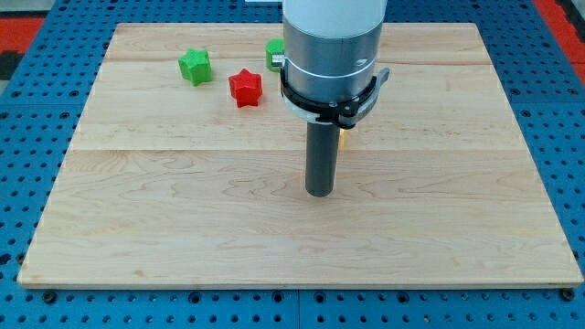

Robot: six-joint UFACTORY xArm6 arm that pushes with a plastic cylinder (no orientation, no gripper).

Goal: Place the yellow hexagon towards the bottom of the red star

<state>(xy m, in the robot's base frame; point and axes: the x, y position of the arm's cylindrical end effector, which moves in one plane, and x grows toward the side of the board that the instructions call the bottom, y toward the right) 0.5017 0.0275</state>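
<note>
A: Where is the yellow hexagon?

B: Mostly hidden. Only a yellow sliver shows at the rod's right edge, just under the arm's collar, so its shape cannot be made out from here.

A: And the tip?

B: On the board, near the middle, below and slightly left of that sliver. Whether the rod touches the block cannot be told; the rod covers the spot. There is no gripper, so nothing opens, closes or holds; the rod can only push.

A: The red star?

B: Upper left of the tip, well apart from it. A green star sits just up and left of the red one, and another green block peeks out beside the arm near the top.

A: Why would the tip stand there?

B: A guess: the hexagon has to travel left to end up under the red star, and the board below the star is free. The tip looks to be on the wrong side for that push, so it probably needs to get round to the block's right.

A: Risk?

B: Pushing too high could knock the red star.
</note>
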